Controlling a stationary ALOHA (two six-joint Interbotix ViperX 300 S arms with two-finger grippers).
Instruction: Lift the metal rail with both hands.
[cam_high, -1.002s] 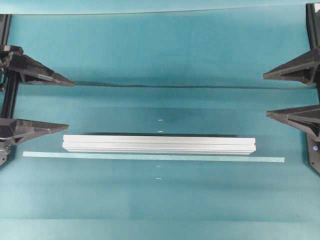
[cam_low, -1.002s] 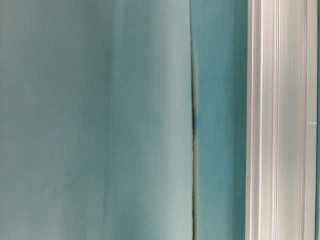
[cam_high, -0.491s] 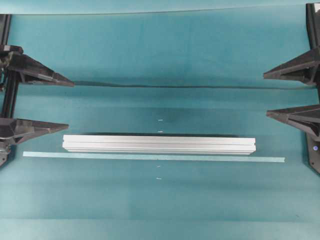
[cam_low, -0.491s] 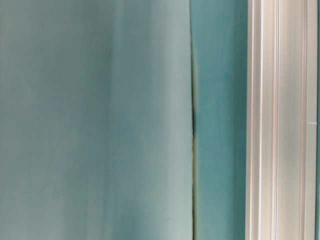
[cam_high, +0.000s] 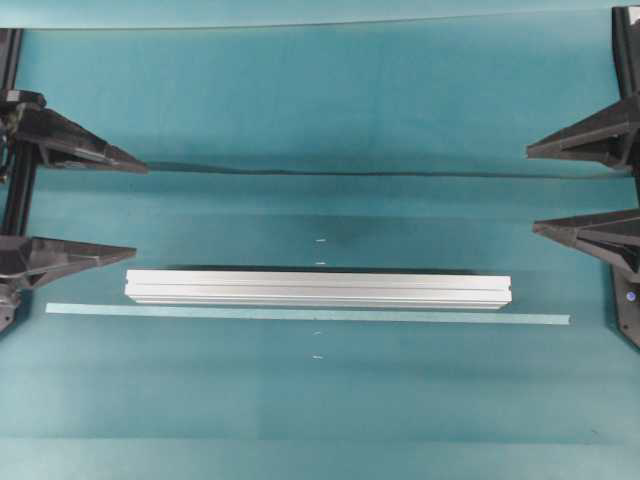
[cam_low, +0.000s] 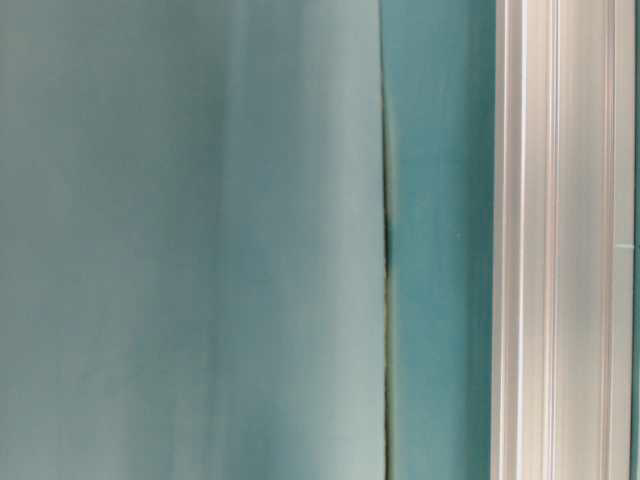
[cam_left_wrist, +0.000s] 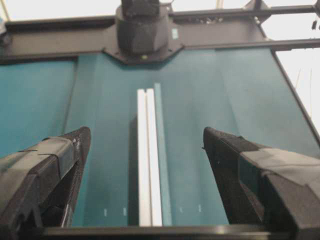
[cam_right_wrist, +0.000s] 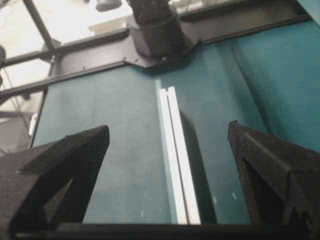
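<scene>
Both grippers, left (cam_high: 140, 208) and right (cam_high: 530, 190), parked wide open and empty at opposite table (cam_high: 320, 100) edges, aluminium extrusion rail (cam_high: 318, 289) flat mid-table beside tape strip (cam_high: 307, 314); pre-approach step, next: descend onto rail ends, clamp, lift level.

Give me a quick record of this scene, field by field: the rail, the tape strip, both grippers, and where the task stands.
rail: metal rail lying flat on the teal table, running left to right in the overhead view
tape: pale-green tape strip just in front of the rail, parallel, longer than it at both ends
left gripper: left gripper open, at the left edge, off the rail
right gripper: right gripper open, at the right edge, off the rail
contact: none
task stage: rail not yet gripped or lifted
</scene>
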